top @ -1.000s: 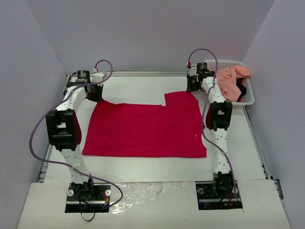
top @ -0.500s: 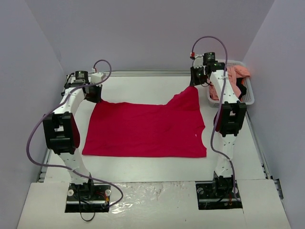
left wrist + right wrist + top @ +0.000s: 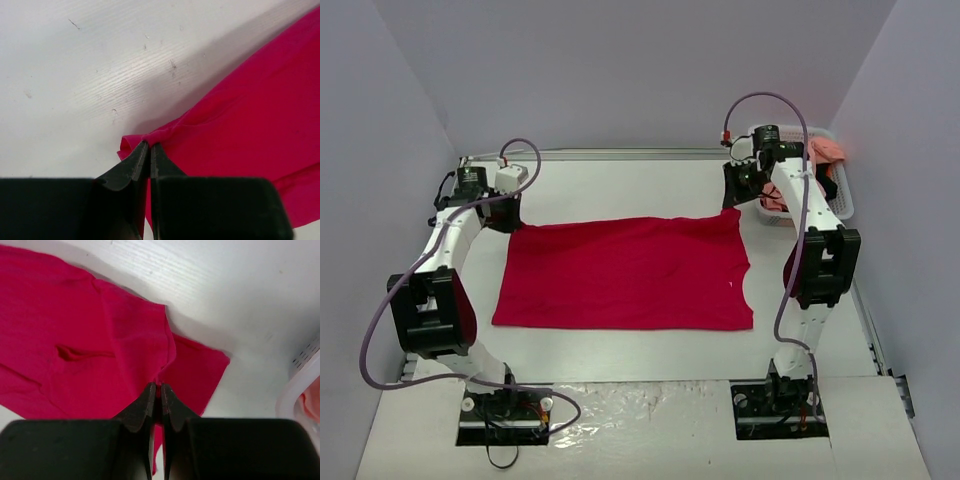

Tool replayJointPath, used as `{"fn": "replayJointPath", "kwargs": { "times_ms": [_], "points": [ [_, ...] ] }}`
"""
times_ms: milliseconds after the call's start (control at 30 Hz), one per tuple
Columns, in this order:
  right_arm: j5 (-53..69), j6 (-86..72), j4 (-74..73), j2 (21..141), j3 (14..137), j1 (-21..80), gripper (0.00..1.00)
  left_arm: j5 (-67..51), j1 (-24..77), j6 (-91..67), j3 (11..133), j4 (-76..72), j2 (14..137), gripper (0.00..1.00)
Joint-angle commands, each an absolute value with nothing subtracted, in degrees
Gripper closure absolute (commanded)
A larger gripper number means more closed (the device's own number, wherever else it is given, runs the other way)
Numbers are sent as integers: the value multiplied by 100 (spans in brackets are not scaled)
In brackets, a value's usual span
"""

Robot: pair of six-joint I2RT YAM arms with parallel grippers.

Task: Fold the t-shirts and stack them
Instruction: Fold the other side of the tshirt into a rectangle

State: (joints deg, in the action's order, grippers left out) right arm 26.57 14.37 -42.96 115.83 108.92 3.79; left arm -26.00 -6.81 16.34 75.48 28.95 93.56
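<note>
The crimson red t-shirt [image 3: 625, 272] lies spread on the table's middle, its far edge lifted off the table. My left gripper [image 3: 508, 222] is shut on the shirt's far left corner [image 3: 145, 139]. My right gripper [image 3: 732, 205] is shut on the shirt's far right corner [image 3: 162, 371]. The salmon pink t-shirt [image 3: 828, 150] lies bunched in the white basket [image 3: 847, 203] at the far right, with a bit of black garment [image 3: 826, 186] beside it, partly hidden by my right arm.
The white lattice basket stands at the far right against the wall; its rim [image 3: 300, 385] shows in the right wrist view. Grey walls close in on the left, back and right.
Both grippers have lifted the shirt's far edge and carried it toward the near side. The far right sleeve that stuck out is now drawn up into a straight edge. Both arms swung outward.
</note>
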Motion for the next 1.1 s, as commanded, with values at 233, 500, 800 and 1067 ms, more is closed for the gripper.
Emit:
{"fn": "replayJointPath", "kwargs": {
  "times_ms": [233,500,800,1067],
  "points": [
    [2699,1881,-4807,9933,9607,378,100,-2962,-1028,2153,6979,2900,8561,98],
    [2584,2074,-4974,9484,8974,378,100,-3199,-1415,2505,6654,2971,8429,97],
    [2689,2232,-4992,9308,8271,378,100,-3322,-1556,2821,6486,3120,8630,98],
    [2777,2390,-4983,9369,7902,378,100,-3357,-1547,2900,6434,3155,8666,98]
  ]
}}
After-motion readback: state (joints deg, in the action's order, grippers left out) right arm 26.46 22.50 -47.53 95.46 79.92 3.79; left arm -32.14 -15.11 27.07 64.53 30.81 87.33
